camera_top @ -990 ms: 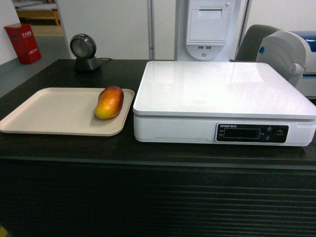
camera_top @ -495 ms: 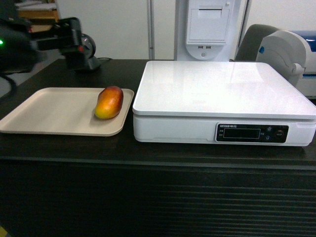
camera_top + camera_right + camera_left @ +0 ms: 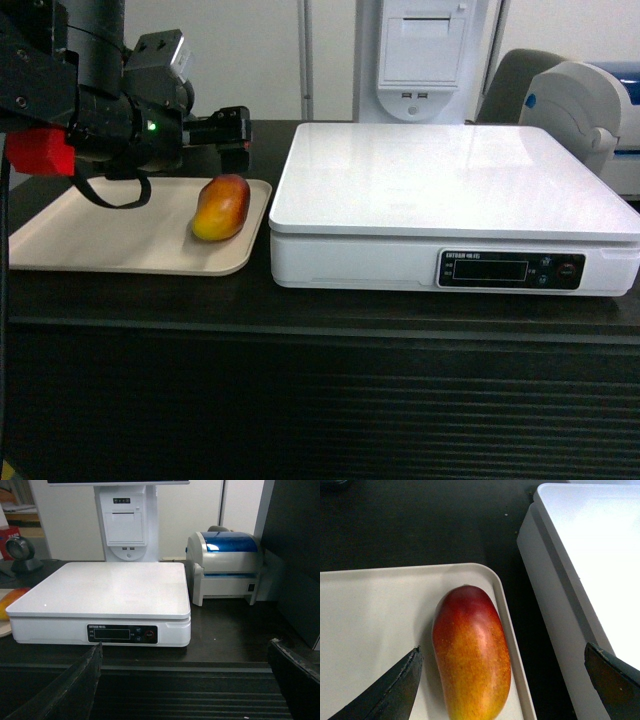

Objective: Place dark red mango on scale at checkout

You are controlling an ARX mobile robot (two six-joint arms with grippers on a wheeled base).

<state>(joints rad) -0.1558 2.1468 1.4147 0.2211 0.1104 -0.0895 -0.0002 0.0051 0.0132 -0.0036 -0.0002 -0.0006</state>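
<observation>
Mango [image 3: 222,207] on tray, left tool hovering behind it.
Fruit lies at the right edge of the beige tray [image 3: 90,235], just beside the white scale [image 3: 450,180] on the dark surface [image 3: 320,310]. Left tool [image 3: 232,129] reaches in slanting down w/ fingers apart; right tool's fingers apart too, low in front of the surface.

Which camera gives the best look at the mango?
The left wrist view: the mango fills the middle, seen close on the tray. The head view shows it small; the right wrist view catches only a sliver at its left edge.
</observation>
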